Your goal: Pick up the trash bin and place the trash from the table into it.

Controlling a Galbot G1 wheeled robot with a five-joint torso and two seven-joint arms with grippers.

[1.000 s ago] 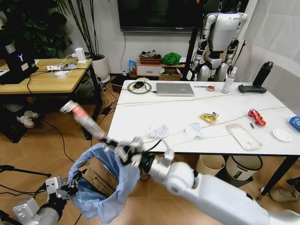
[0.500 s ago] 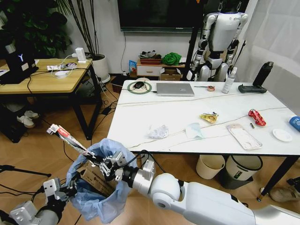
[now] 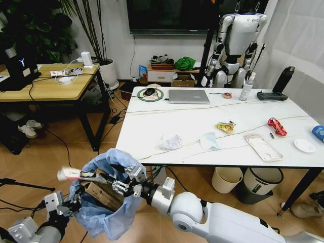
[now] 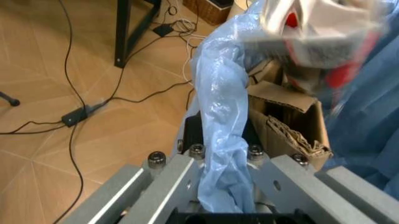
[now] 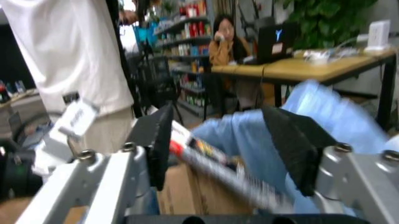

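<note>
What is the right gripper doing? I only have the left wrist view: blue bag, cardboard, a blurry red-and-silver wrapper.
Observer: In the head view, the right gripper is over the mouth of the trash bin, which the left gripper holds low beside the table.
Operator: Open or shut?
Observer: Open. The right wrist view shows its jaws wide apart, with the long wrapper lying across the gap.
Operator: What's on the table?
Observer: In the head view: a crumpled white tissue, a yellow wrapper, a crushed red can, clear packaging and a white lid.
</note>
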